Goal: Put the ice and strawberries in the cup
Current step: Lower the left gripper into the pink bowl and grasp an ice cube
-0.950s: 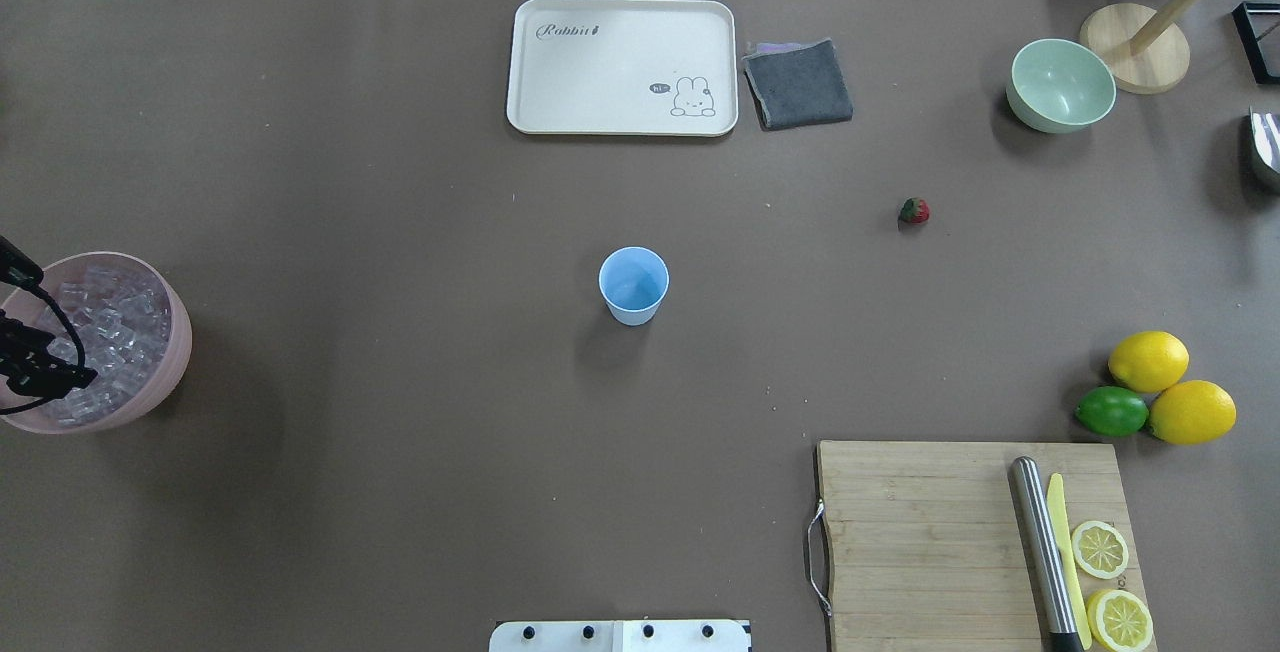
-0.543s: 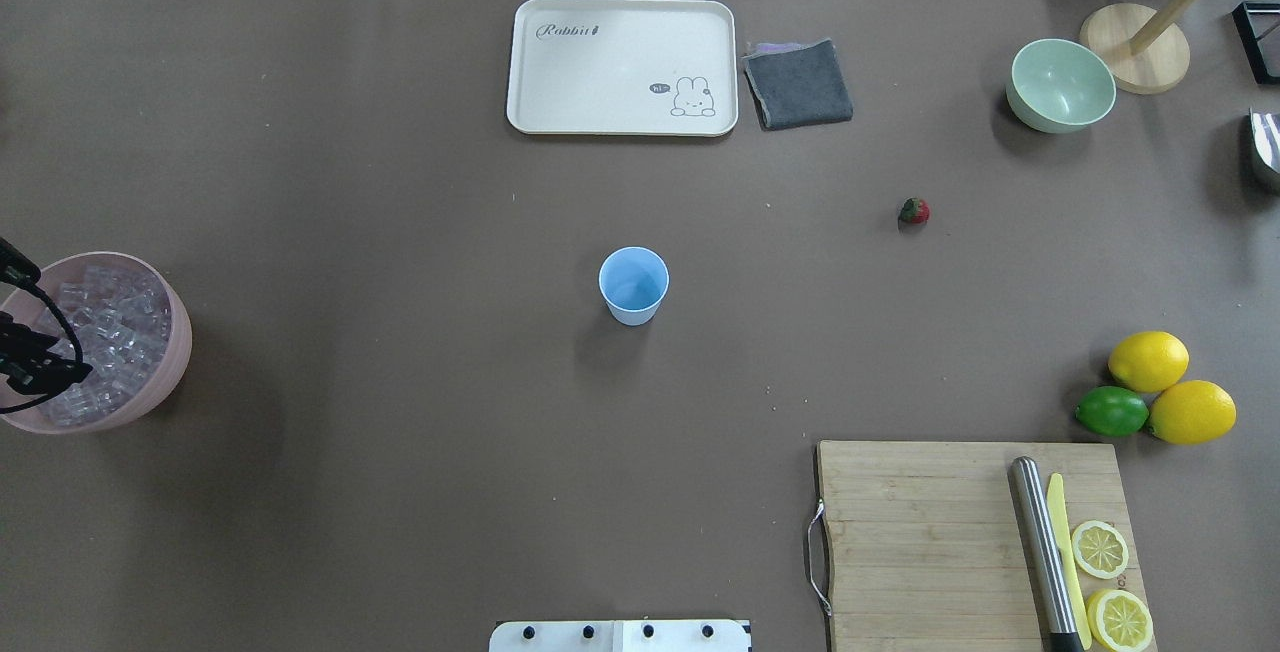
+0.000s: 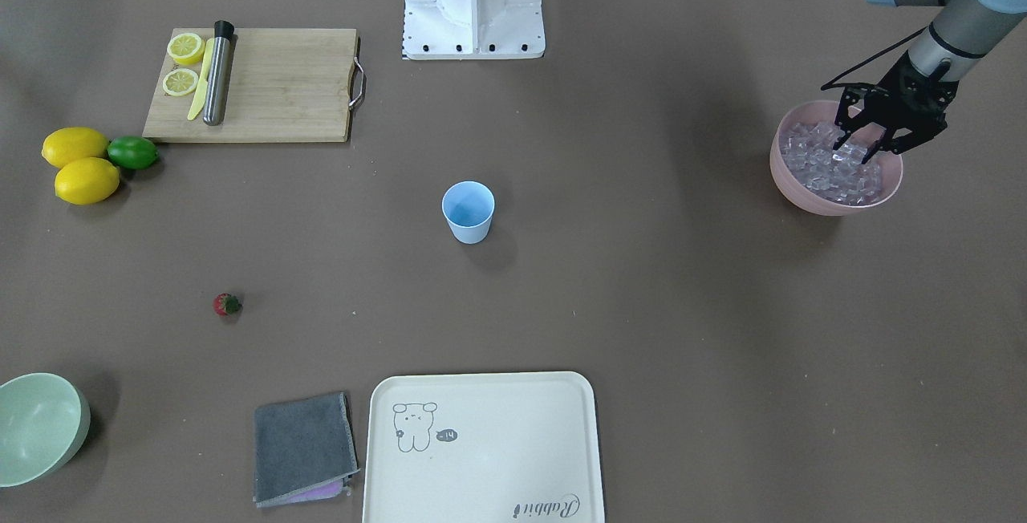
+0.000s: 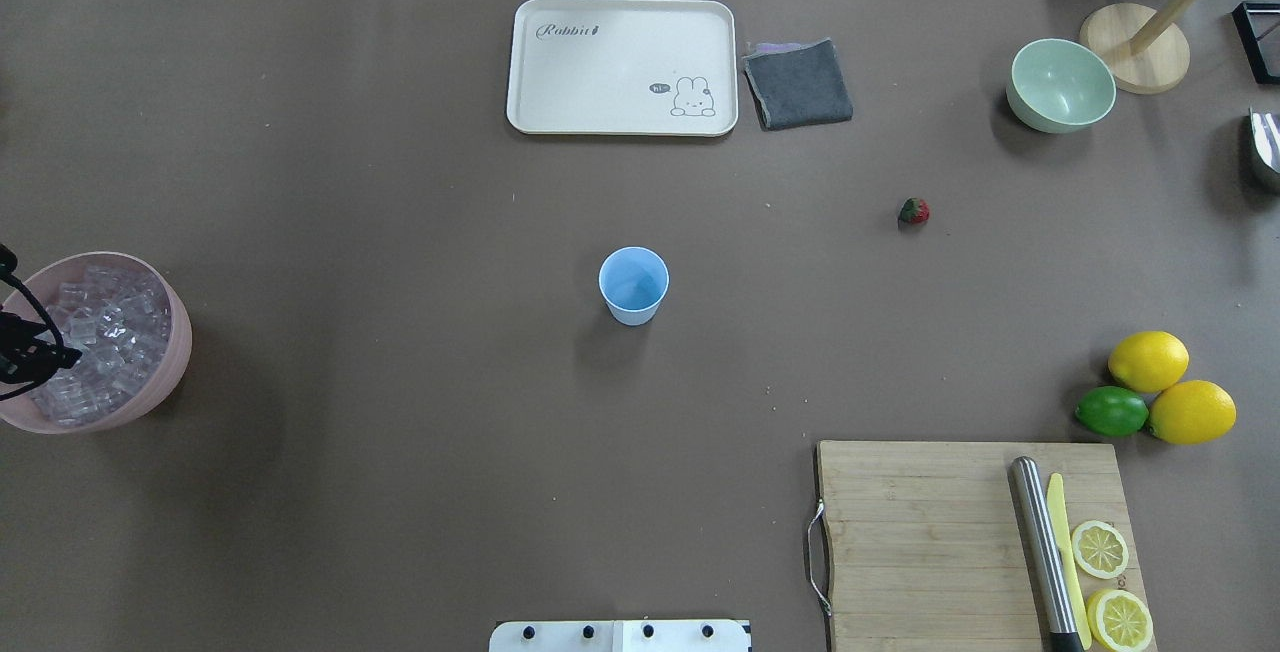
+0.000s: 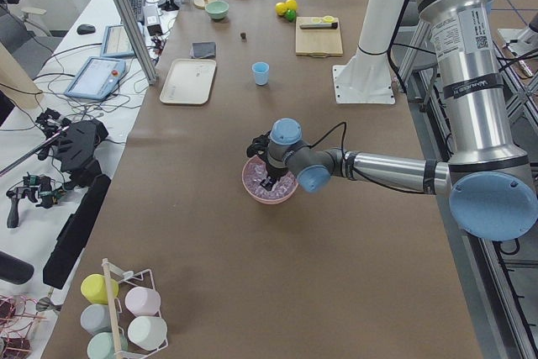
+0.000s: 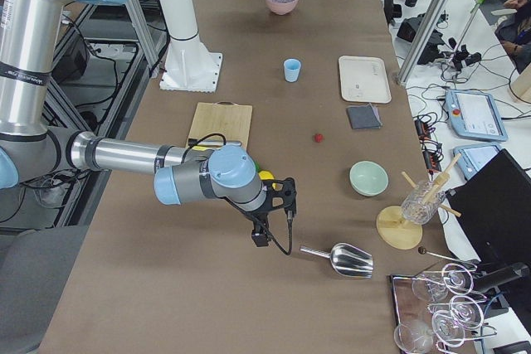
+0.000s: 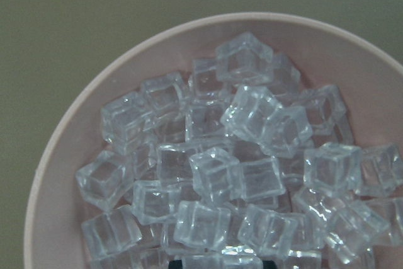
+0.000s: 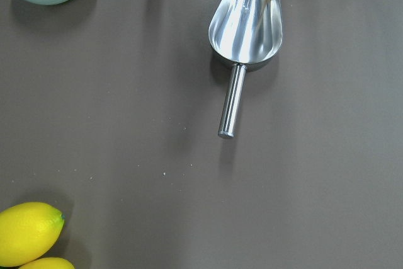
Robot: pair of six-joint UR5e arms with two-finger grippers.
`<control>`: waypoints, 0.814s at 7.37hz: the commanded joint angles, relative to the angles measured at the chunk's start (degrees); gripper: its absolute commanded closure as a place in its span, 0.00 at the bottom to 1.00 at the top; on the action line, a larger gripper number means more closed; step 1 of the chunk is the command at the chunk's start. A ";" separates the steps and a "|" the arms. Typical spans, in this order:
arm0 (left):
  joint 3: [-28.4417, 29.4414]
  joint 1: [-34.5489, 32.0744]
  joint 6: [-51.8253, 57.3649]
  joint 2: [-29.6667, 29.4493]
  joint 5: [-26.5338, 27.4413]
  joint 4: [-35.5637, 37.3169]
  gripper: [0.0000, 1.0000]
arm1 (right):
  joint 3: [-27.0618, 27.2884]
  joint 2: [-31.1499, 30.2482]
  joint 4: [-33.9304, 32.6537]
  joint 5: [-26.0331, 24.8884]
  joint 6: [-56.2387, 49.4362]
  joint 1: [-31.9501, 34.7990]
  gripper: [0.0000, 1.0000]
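Observation:
The light-blue cup (image 3: 468, 212) stands upright and empty at the table's middle, also in the overhead view (image 4: 633, 285). The ice (image 3: 834, 172) is a heap of clear cubes in a pink bowl (image 3: 802, 196) at the robot's far left; the left wrist view shows the cubes (image 7: 239, 174) close up. My left gripper (image 3: 857, 147) hangs over the bowl, jaws part-closed, most likely on ice, tips down at the cubes. One small red strawberry (image 3: 226, 304) lies on the table, also in the overhead view (image 4: 913, 211). My right gripper (image 6: 286, 194) hovers near the lemons; it is open.
A metal scoop (image 8: 245, 36) lies below my right wrist. Two lemons (image 4: 1148, 360) and a lime (image 4: 1111, 411) sit beside a cutting board (image 4: 930, 532) with a knife and lemon slices. A cream tray (image 4: 620, 67), grey cloth (image 4: 798, 84) and pale green bowl (image 4: 1060, 85) line the far edge.
My left gripper has slid toward the overhead view's left edge over the ice bowl; less of it shows now. Cup and strawberry have not moved.

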 commanded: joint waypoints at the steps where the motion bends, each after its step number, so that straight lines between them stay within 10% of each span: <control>1: -0.25 -5.31 0.07 -1.26 -6.31 -0.15 1.00 | 0.00 -0.09 0.00 0.01 0.00 0.01 0.00; 6: 0.10 -8.77 -17.36 -16.17 -11.20 0.37 1.00 | 0.00 -0.09 0.00 0.10 0.00 -0.07 0.00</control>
